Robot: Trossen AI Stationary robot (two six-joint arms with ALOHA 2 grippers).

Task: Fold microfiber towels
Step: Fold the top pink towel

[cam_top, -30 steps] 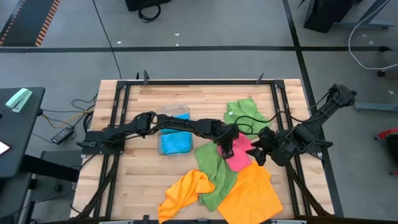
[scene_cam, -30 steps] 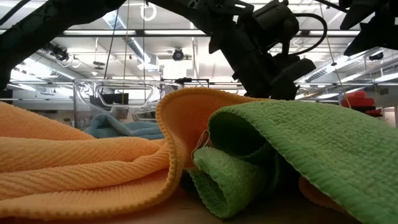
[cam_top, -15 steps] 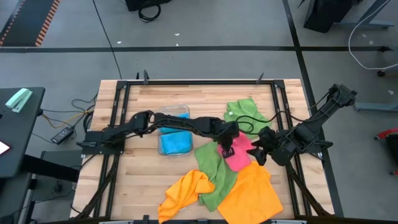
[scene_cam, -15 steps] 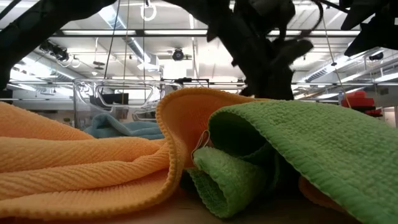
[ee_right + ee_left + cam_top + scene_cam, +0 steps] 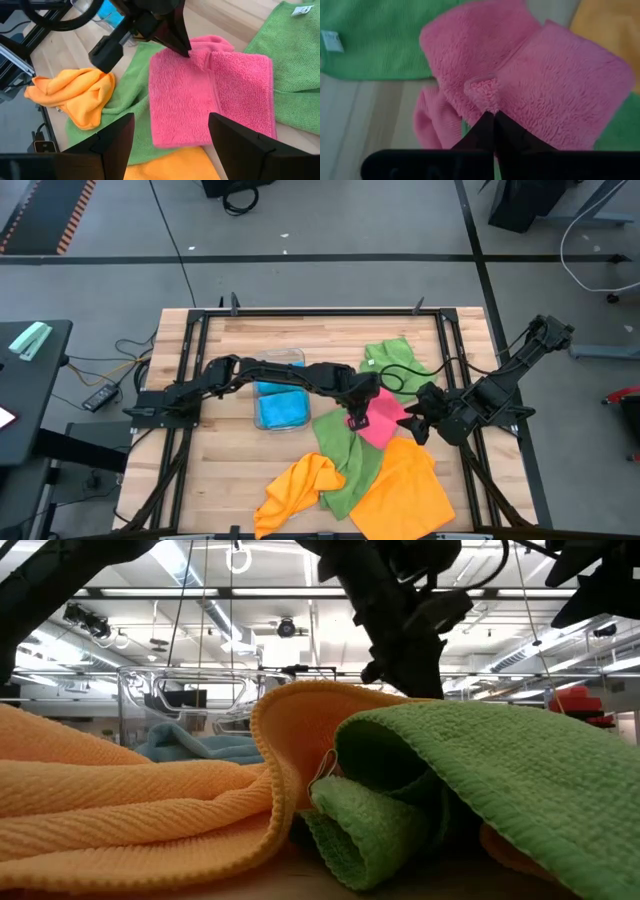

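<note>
Left tool (image 5: 493, 116): fingers together, clamped on a pinched ridge of the pink microfiber towel (image 5: 545, 85) at one edge. The high view places this tool (image 5: 352, 418) at the towel's left border, with the left arm reaching across the tabletop (image 5: 230, 470) from the left.

Right tool (image 5: 170, 145): fingers apart, holding nothing. It hovers just beside the pink towel's (image 5: 385, 418) opposite, right-hand side; in the high view it sits at (image 5: 420, 425).

Position of the work: the pink towel (image 5: 210, 97) lies near the middle-right of the tabletop, partly doubled, with a crease running across it. It rests over a green towel (image 5: 345, 460) and borders an orange towel (image 5: 405, 490) on the near side. A second green towel (image 5: 395, 360) lies toward the far side, a crumpled orange towel (image 5: 300, 485) at the near edge, and a blue towel (image 5: 280, 408) further left.

Governing relation: the towel extends away from the left tool toward the right arm. The gripped edge is therefore the end farthest from the right tool, and any fold would, in my judgement, carry that edge rightward over the towel's body. The left arm alone has hold.
</note>
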